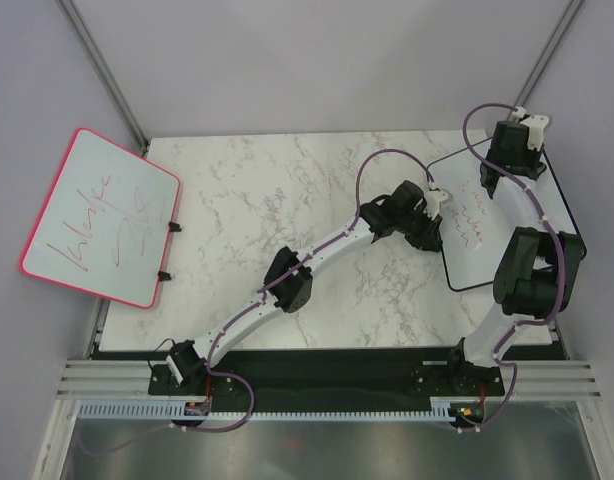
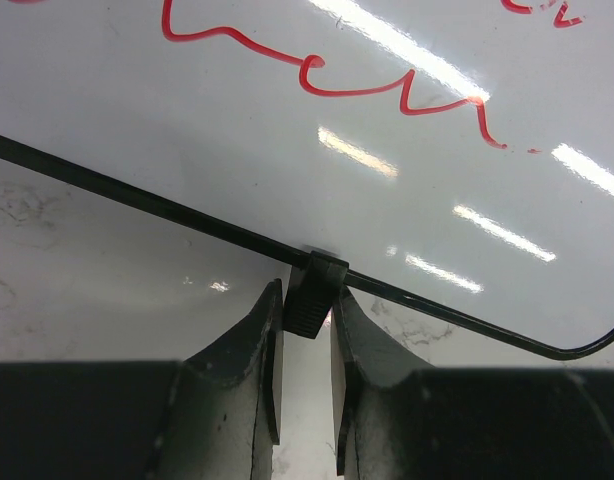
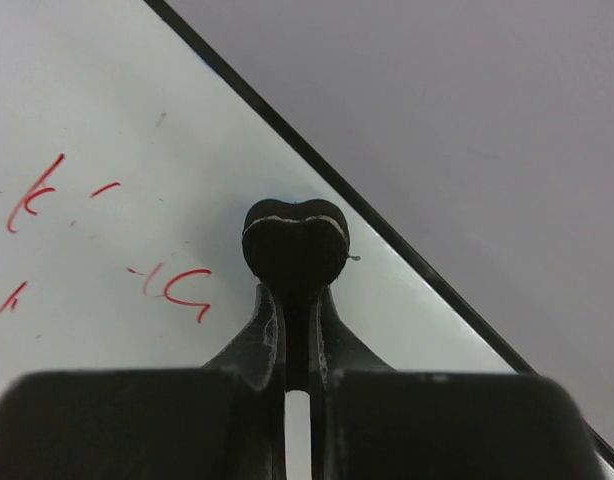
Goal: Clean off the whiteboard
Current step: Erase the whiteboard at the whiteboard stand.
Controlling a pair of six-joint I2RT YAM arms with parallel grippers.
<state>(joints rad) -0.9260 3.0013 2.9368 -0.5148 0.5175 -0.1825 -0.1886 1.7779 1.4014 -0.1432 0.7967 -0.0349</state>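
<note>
The black-framed whiteboard (image 1: 467, 262) lies at the table's right side with orange-red handwriting (image 1: 469, 222) on its face. A black tab (image 2: 312, 295) juts from its frame (image 2: 137, 197), and my left gripper (image 2: 305, 305) is shut on that tab at the board's left edge (image 1: 433, 203). Red writing (image 2: 387, 85) shows above it on the white face (image 2: 237, 130). My right gripper (image 3: 297, 300) is shut on a small dark eraser pad (image 3: 294, 243), over the board (image 3: 137, 110) near its far right frame (image 3: 387, 235). Red marks (image 3: 183, 285) lie to the pad's left.
A pink-framed whiteboard (image 1: 102, 215) with red scribbles hangs over the table's left edge. The marble tabletop (image 1: 267, 200) lies between the two boards. Grey walls (image 1: 317, 60) close in the back and sides. The right arm (image 1: 532, 270) rises over the black-framed board's near right corner.
</note>
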